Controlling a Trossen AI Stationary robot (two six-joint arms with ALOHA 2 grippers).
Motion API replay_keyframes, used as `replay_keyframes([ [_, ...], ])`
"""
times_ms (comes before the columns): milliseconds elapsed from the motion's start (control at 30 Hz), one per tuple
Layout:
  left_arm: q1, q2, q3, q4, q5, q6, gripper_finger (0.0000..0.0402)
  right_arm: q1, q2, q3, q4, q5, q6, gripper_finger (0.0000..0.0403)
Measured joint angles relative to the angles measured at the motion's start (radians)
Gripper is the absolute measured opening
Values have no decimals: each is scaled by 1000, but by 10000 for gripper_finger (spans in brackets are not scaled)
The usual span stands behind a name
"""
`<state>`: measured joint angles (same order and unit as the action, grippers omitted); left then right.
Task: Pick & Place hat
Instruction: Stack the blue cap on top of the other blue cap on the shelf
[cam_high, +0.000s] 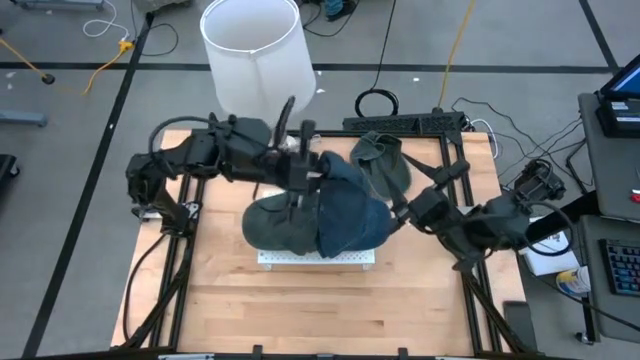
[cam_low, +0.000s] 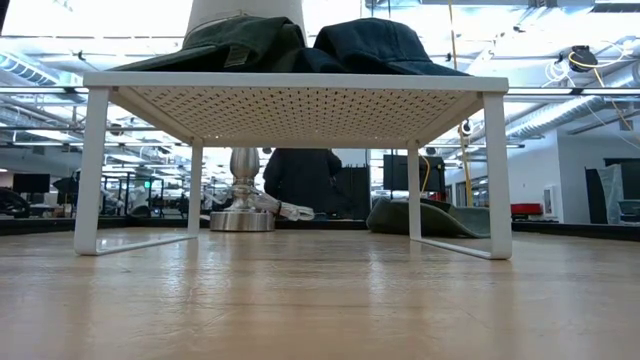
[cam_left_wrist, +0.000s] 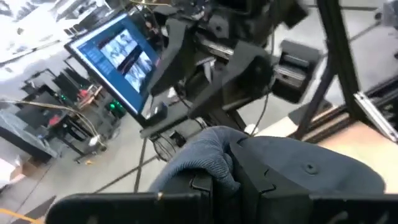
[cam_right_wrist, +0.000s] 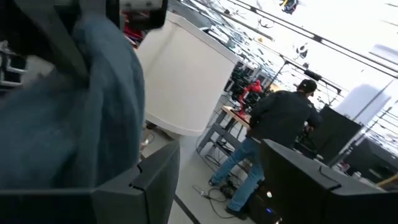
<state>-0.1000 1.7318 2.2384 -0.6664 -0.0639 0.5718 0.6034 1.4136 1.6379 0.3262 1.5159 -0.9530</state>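
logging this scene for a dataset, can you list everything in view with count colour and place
blue hats: 2, dark blue, one on the rack, right side, one held in the air above the rack
green hat: 1, dark green, on the rack, left side
third hat: 1, dark green, on the table behind the rack
rack: 1, white perforated, table centre
lamp: 1, white shade, on the table, behind the rack
table: 1, light wood
person: 1, dark top, in the room beyond
left gripper: 1, dark, holding the raised blue hat
right gripper: 1, dark, at the raised blue hat's right edge

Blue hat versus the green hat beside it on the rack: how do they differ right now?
The blue hat is navy; the green hat is dark olive. Neither gripper touches the blue hat, the left gripper holds another blue hat above it and the right gripper is empty; the green hat has neither gripping it. Both rest side by side on the white rack.
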Motion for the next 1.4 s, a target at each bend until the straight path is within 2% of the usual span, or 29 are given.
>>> replay_keyframes([
  [200, 38, 43, -3, -14, 23, -5, 26, -37, -2, 0, 62, 1, 15, 210],
  [333, 55, 80, -1, 6, 114, 13, 26, -61, -15, 0, 67, 1, -1, 200],
  [567, 57, 180, -4, 62, 125, -20, 26, -62, -52, 0, 67, 0, 28, 188],
  [667, 57, 204, -2, 29, 111, -91, 26, -58, -72, 0, 68, 1, 29, 182],
  [800, 53, 214, -4, -60, 37, -161, 26, -58, -89, 0, 67, 1, 29, 174],
  [1000, 50, 208, -2, -196, 28, -217, 26, -58, -102, 0, 67, -6, 56, 169],
  [1067, 47, 210, -2, -247, 28, -235, 26, -58, -102, 0, 67, -37, 58, 169],
  [1233, 38, 209, -19, -294, 9, -222, 26, -58, -101, 0, 66, -153, 58, 165],
  [1400, 26, 210, -26, -269, 1, -160, 26, -67, -101, 0, 66, -157, 51, 161],
])
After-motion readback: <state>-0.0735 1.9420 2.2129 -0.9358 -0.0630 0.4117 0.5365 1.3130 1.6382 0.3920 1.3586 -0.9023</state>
